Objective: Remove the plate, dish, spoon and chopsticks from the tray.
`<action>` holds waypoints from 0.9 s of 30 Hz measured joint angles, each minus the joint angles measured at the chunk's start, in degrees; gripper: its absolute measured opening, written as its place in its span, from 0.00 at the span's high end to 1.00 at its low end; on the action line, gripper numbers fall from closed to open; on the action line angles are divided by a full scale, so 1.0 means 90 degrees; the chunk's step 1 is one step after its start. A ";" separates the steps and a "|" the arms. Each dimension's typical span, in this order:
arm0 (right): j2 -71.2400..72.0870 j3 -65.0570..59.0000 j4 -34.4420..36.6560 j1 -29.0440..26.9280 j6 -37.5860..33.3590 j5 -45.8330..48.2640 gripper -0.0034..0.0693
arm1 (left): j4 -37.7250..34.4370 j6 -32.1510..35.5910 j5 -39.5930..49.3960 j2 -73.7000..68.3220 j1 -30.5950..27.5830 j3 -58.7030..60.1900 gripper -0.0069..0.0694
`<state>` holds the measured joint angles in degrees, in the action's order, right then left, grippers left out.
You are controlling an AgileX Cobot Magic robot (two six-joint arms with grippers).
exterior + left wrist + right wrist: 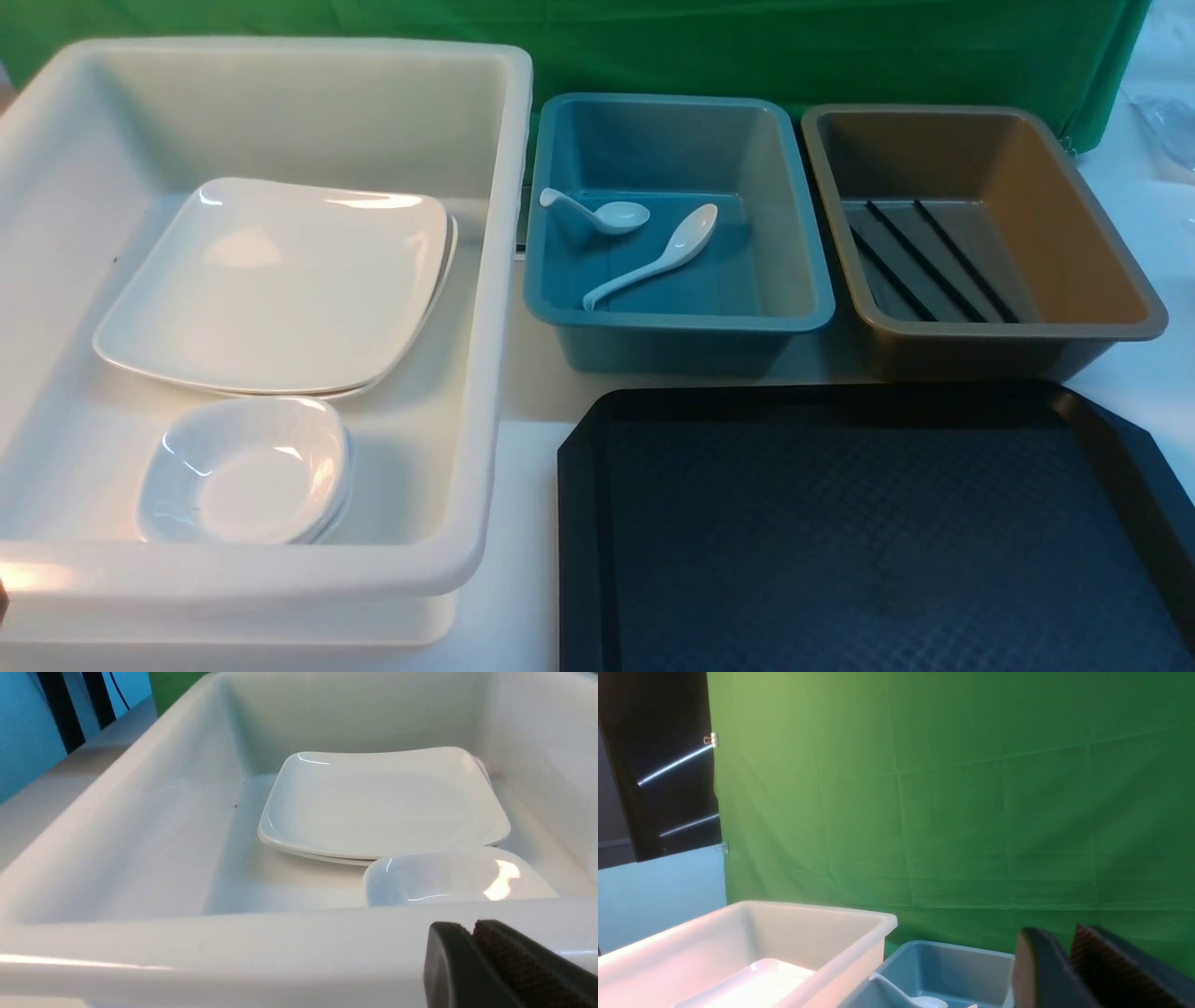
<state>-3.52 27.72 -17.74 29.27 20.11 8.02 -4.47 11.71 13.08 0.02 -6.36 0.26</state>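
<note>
The black tray (840, 523) at the front right has nothing on it. The large white plate (280, 280) lies on top of another in the white bin (495, 280), also in the left wrist view (383, 802). A small white dish (247, 467) sits stacked in front of it (448, 877). The long-handled spoon (653, 257) lies in the blue bin (681, 322). Black chopsticks (924, 261) lie in the brown bin (1008, 331). My left gripper (472, 927) is shut and empty, just outside the white bin's near wall. My right gripper (1064, 935) is empty, its jaws slightly apart, held high.
A shorter curved white spoon (597, 213) also lies in the blue bin. A green cloth (747, 47) hangs behind the bins. Neither arm shows in the front view. The right wrist view shows the white bin (831, 914) and the blue bin (952, 952) below.
</note>
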 joint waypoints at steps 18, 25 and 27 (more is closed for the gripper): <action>0.0000 0.0000 0.0000 0.0000 0.0000 0.0000 0.70 | -0.0014 -0.0041 0.0014 0.0000 0.0454 0.0000 0.86; 0.0000 0.0000 0.0000 0.0000 0.0000 0.0000 0.68 | 0.0012 -0.0056 0.0014 0.0005 0.0454 0.0000 0.86; 0.0000 0.0000 0.0000 0.0000 0.0000 0.0000 0.68 | 0.0024 -0.0095 0.0014 0.0005 0.0454 0.0000 0.86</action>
<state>-3.52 27.72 -17.74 29.27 20.11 8.02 -4.25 10.85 13.21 0.06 -2.27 0.26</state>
